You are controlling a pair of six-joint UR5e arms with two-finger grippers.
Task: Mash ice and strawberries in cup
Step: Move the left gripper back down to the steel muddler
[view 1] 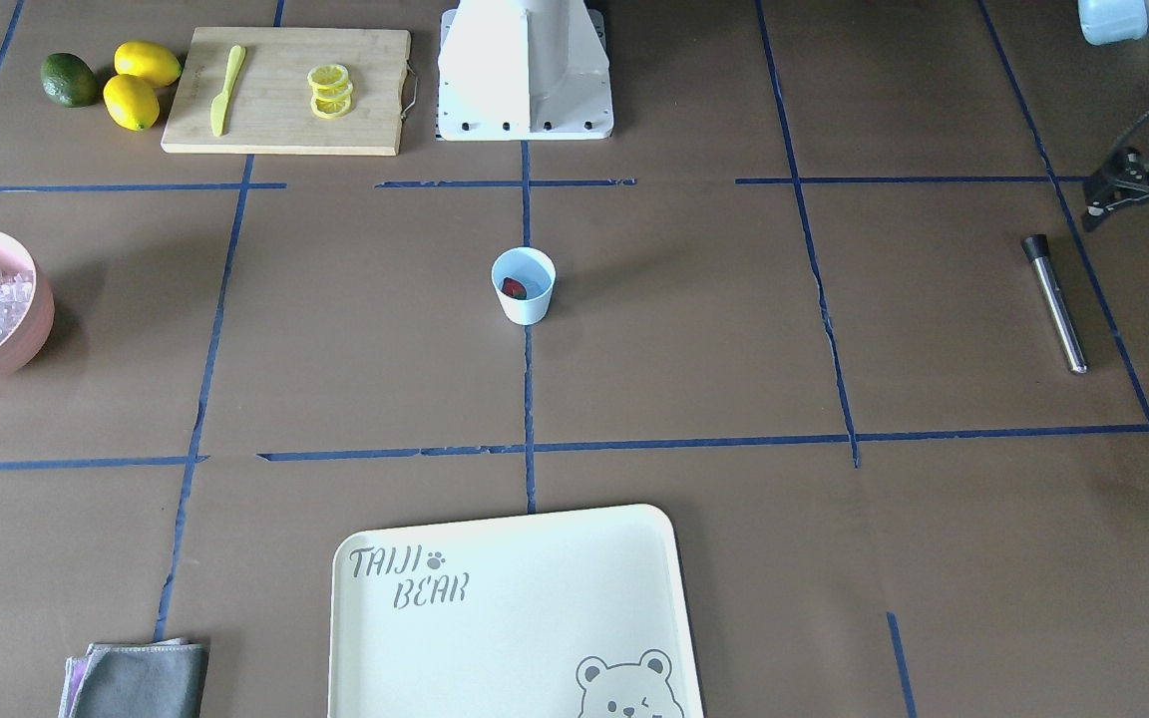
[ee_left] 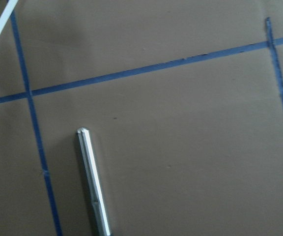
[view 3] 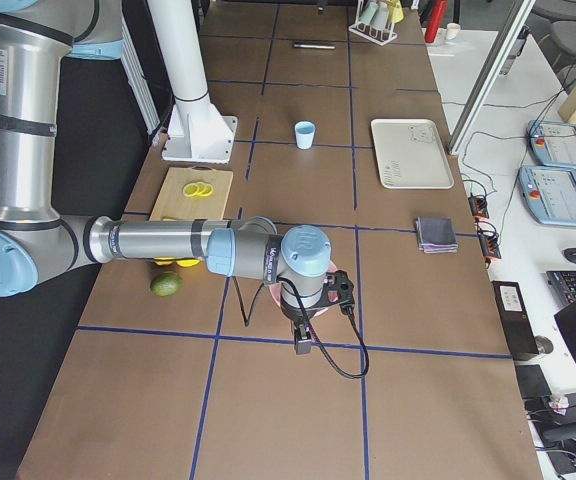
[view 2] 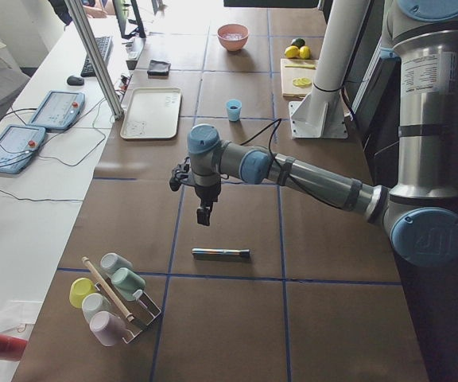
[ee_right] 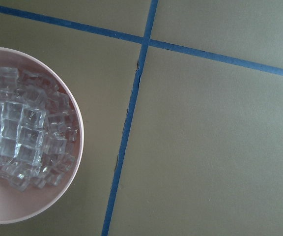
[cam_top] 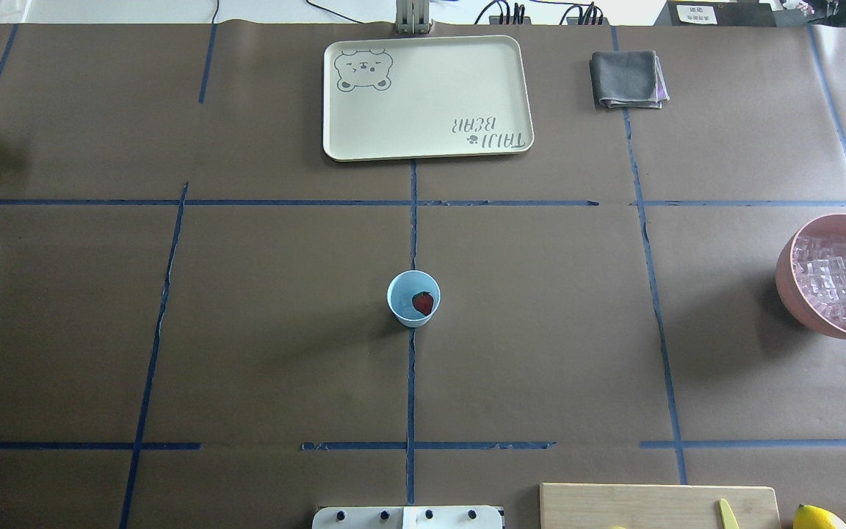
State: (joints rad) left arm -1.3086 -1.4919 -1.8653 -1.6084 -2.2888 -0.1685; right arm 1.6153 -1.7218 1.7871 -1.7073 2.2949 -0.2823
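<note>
Ice [ee_right: 18,128] lies in the pink bowl [ee_right: 43,210], the strawberry [cam_top: 423,303] in the cup [cam_top: 398,294] at mid-table. Right gripper [view 3: 303,345] should centre over the cubes before going down; its opening I cannot tell; the left gripper [view 2: 203,213] is wide open.

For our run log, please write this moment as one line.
cup: upright, centre of table; strawberry: inside cup; ice: in pink bowl, not cup; metal rod: lying on table; left pincer: above table, rod not held

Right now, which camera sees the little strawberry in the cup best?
The overhead exterior view: it looks down into the cup, so the whole strawberry shows. The front-facing view hides part behind the rim. Side views show only the cup; wrist cameras miss it.
</note>
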